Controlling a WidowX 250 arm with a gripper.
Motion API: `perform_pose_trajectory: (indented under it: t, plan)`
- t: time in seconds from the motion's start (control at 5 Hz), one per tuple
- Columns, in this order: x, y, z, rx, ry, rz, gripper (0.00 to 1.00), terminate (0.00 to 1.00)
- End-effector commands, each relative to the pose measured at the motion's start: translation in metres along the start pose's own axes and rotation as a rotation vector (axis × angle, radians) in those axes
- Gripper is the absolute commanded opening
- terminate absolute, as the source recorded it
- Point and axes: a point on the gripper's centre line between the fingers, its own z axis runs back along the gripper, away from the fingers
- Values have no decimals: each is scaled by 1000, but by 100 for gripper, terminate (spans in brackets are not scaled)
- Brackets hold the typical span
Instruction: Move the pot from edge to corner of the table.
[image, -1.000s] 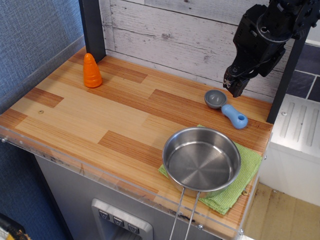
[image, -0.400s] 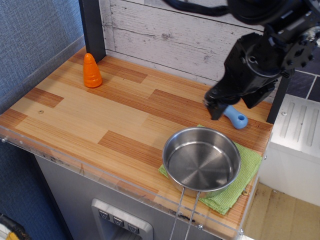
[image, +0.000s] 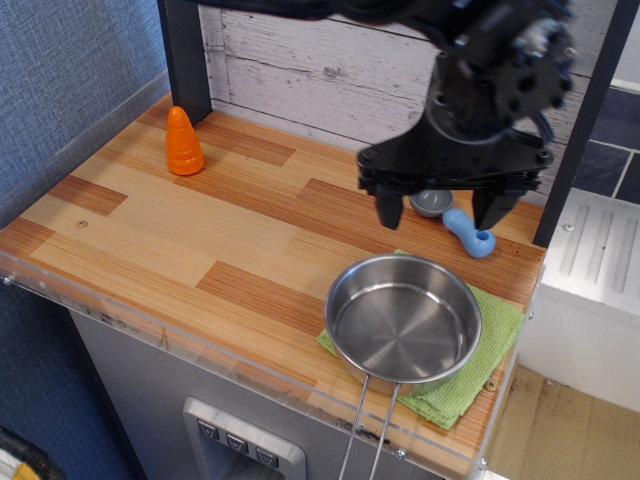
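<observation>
I can't read any words, numbers or signs here. The pot (image: 404, 318) has no name on it, and the table (image: 190, 240) shows only wood lines. The buttons (image: 237, 442) on the grey front below are too small for me to read

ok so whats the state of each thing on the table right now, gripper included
gripper: open, jaws spread wide, holding nothing, above the table behind the pot
pot: upright, empty, resting on the green cloth, handle sticking out past the front rim
green cloth: flat, mostly under the pot
scoop: lying on the table, partly hidden by the gripper
orange cone: standing upright at the back left
</observation>
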Motion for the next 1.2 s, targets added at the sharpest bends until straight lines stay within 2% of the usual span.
perform_pose_trajectory:
  t: [0.0,0.4,0.8,1.0]
  plan:
    - [24,24,0,-186,130,-260,100,0]
    - [17,42,-17,-194,192,-318,100,0]
    - [3,59,-31,-192,283,-453,100,0]
    - [-8,63,-42,-223,301,-485,100,0]
